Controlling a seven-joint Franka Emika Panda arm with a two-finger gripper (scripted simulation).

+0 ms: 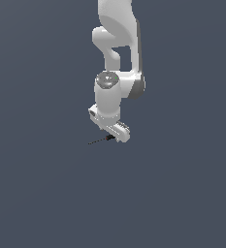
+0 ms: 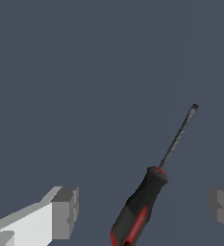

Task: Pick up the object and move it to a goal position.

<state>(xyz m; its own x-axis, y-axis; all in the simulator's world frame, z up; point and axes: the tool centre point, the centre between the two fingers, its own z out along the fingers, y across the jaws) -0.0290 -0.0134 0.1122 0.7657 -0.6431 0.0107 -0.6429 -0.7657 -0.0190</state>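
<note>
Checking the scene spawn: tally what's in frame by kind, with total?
Screwdriver, red-and-black handle: 1
Robot arm: 1
Pincer, open, fingers either side of the handle: 1
Total: 3

We are seeing a screwdriver (image 2: 141, 211) whose handle is looking like smooth, slightly glossy black plastic with red inlays, while its thin shaft is reading as dull dark metal. The gripper (image 2: 144, 211) is showing matt grey pads (image 2: 65, 211) on smooth white, plastic-looking fingers. The arm (image 1: 115, 58) is appearing smooth, white and softly shiny. The ground (image 1: 37, 193) is looking flat, matt slate-grey.
</note>
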